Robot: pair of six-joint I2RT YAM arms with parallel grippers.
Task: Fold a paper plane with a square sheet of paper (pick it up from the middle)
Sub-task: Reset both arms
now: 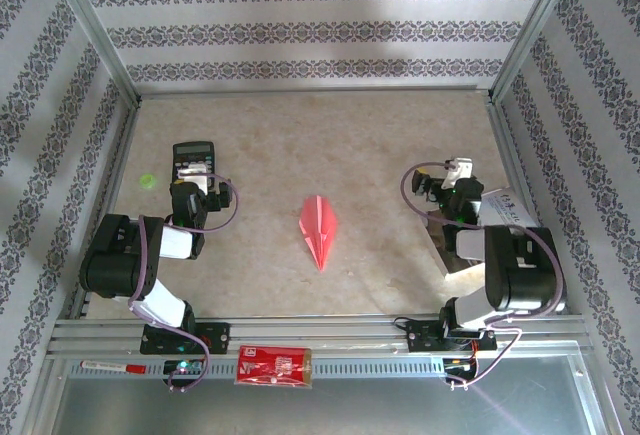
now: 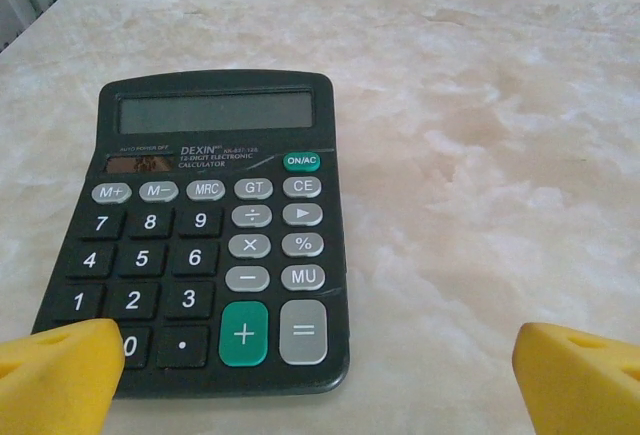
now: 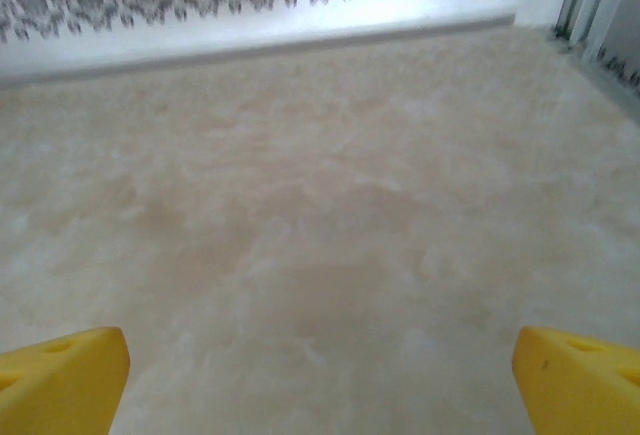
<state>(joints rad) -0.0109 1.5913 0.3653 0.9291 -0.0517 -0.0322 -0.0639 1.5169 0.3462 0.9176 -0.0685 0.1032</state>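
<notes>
Surface: beige marbled tabletop point(image 1: 300, 145), closed in by walls with grey patterned bands.

Paper plane point(image 1: 320, 230): pink-red, lying flat near the middle of the table. Its long axis runs 12 to 6 o'clock, with the slimmer point towards 6 and the centre ridge up. Neither arm is touching it.

Left gripper point(image 1: 193, 188) point(image 2: 320, 380): at about 9 o'clock from the plane and well apart from it. I read the jaws as spread wide, with nothing between them. In the left wrist view the yellow fingertips point(image 2: 60, 375) sit at the bottom corners. The left one overlaps the near-left corner of the black calculator point(image 1: 192, 160) point(image 2: 210, 235), by the 0 key. I cannot tell whether it touches. The calculator lies just at 12 o'clock of this gripper, display end away from me.

Right gripper point(image 1: 447, 177) point(image 3: 320, 380): at about 3 o'clock from the plane, well apart. Jaws are wide here too and hold nothing, with bare tabletop between the fingertips point(image 3: 575, 375).

White leaflet point(image 1: 505, 205): at 4 o'clock of the right gripper, partly under that arm.

Red printed packet point(image 1: 273, 366): on the front rail, at 6 o'clock from the plane.
</notes>
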